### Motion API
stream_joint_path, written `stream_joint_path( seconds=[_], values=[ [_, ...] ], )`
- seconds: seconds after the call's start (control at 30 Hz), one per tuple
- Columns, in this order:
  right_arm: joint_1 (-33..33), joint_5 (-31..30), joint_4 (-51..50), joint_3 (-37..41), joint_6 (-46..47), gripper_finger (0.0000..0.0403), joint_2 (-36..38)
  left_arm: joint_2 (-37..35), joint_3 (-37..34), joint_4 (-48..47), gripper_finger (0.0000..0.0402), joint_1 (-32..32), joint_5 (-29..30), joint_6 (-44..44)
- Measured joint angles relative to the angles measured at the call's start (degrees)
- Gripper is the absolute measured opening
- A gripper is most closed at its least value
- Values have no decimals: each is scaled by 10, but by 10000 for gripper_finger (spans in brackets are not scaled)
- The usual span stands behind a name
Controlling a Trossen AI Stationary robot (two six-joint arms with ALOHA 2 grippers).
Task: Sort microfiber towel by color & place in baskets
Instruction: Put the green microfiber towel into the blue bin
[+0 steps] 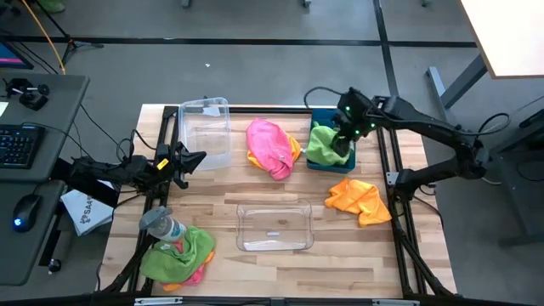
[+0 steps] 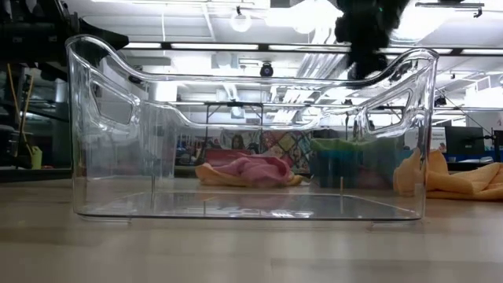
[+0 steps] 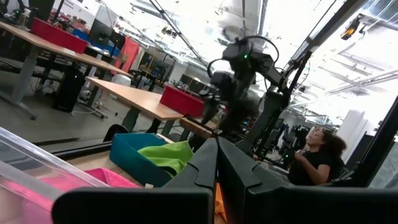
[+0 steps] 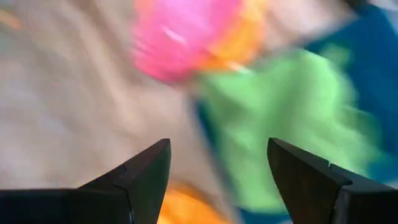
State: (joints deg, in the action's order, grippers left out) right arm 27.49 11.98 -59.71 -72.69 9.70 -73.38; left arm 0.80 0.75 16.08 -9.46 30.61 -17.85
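A lime green towel (image 1: 322, 143) lies in the blue basket (image 1: 326, 114), draped over its left rim. My right gripper (image 1: 344, 141) hovers open just above it; in the right wrist view the open gripper (image 4: 217, 146) has the green towel (image 4: 292, 118) below it and nothing between the fingers. A pink towel (image 1: 270, 144) lies on an orange one at the table's middle. Another orange towel (image 1: 359, 200) lies near the right edge. A green, pink and orange heap (image 1: 179, 253) sits at the near left. My left gripper (image 1: 189, 160) waits shut beside the far clear basket (image 1: 206, 127).
A second clear basket (image 1: 274, 227) stands at the near middle and fills the low view (image 2: 251, 134). A grey-capped clear bottle (image 1: 161, 224) lies against the near-left towel heap. A person (image 3: 317, 155) sits beyond the table's right side. Bare wood shows between the baskets.
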Motion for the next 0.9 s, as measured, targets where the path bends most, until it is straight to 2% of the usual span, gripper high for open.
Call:
stream_joint_path(
  seconds=[0.1,0.4,0.57,0.63,0.77,0.9],
  values=[
    [-26,88,99,4,79,264,0,0,0,0,0,0,0,0],
    [-113,80,376,4,202,264,0,0,0,0,0,0,0,0],
    [-132,80,390,5,244,264,0,0,0,35,0,1,0,-7],
    [-137,81,384,5,250,264,0,0,0,81,0,1,2,-48],
    [-142,81,379,5,249,264,0,3,1,194,0,1,54,-80],
    [-142,81,379,5,231,264,0,9,27,231,0,1,51,-79]
  ],
)
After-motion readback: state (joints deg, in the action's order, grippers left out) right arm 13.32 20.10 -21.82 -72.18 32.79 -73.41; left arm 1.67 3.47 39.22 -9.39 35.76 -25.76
